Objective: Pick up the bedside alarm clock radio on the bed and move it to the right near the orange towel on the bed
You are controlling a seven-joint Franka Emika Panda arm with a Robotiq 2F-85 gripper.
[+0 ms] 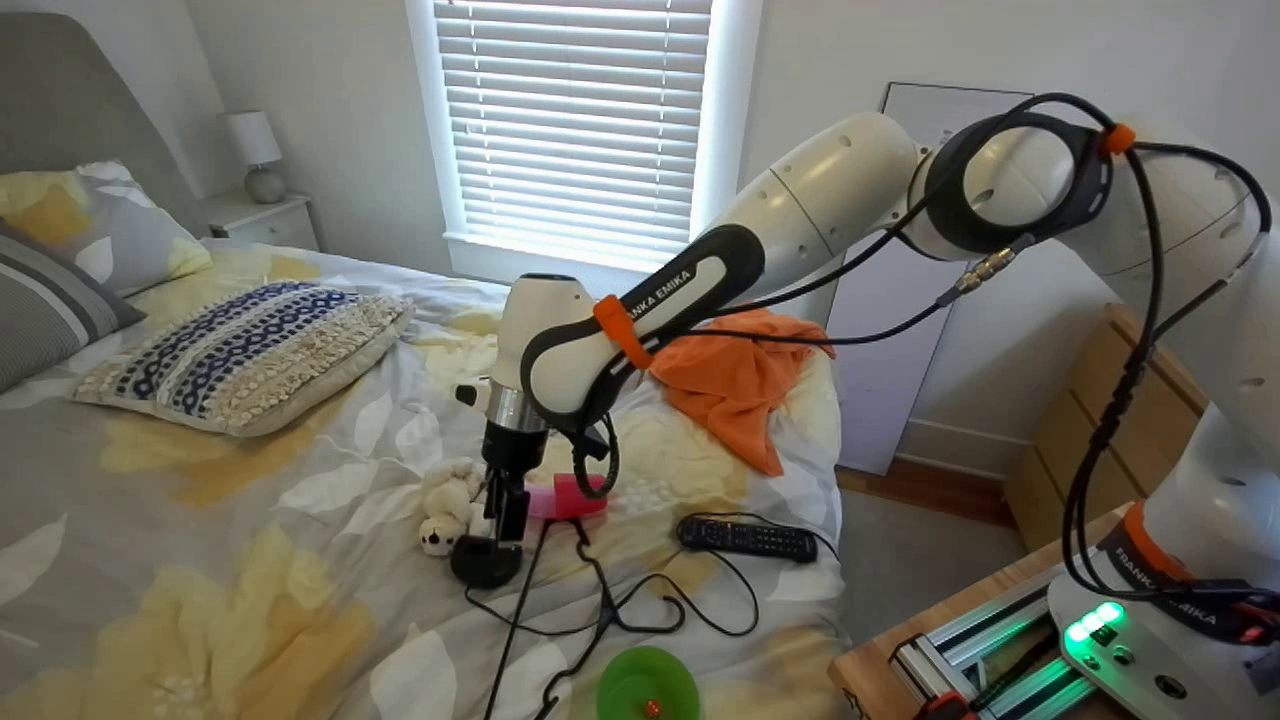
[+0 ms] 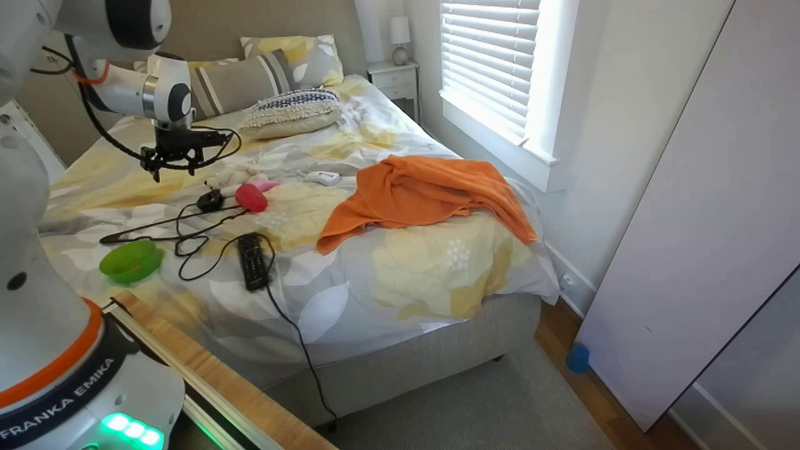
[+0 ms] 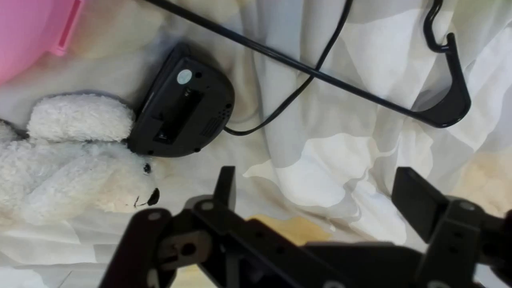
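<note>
The black half-round alarm clock (image 3: 184, 112) lies on the bed with its vented side and open compartment facing up, a cord running from it. It also shows in both exterior views (image 1: 485, 565) (image 2: 210, 200). My gripper (image 3: 315, 176) is open and empty above the bed; bare bedding shows between its fingers. In the wrist view the clock is up and left of the fingers, apart from them. In an exterior view the gripper (image 2: 174, 175) hangs above the bed, left of the clock. The orange towel (image 2: 425, 194) lies crumpled at the bed's edge, also in an exterior view (image 1: 740, 380).
A white plush toy (image 3: 80, 160) touches the clock. A pink item (image 3: 32, 32) and black hanger (image 3: 280, 58) lie close by; the hanger crosses the cord. A black remote (image 2: 252, 261), green bowl (image 2: 131, 261) and white device (image 2: 323, 178) are also on the bed.
</note>
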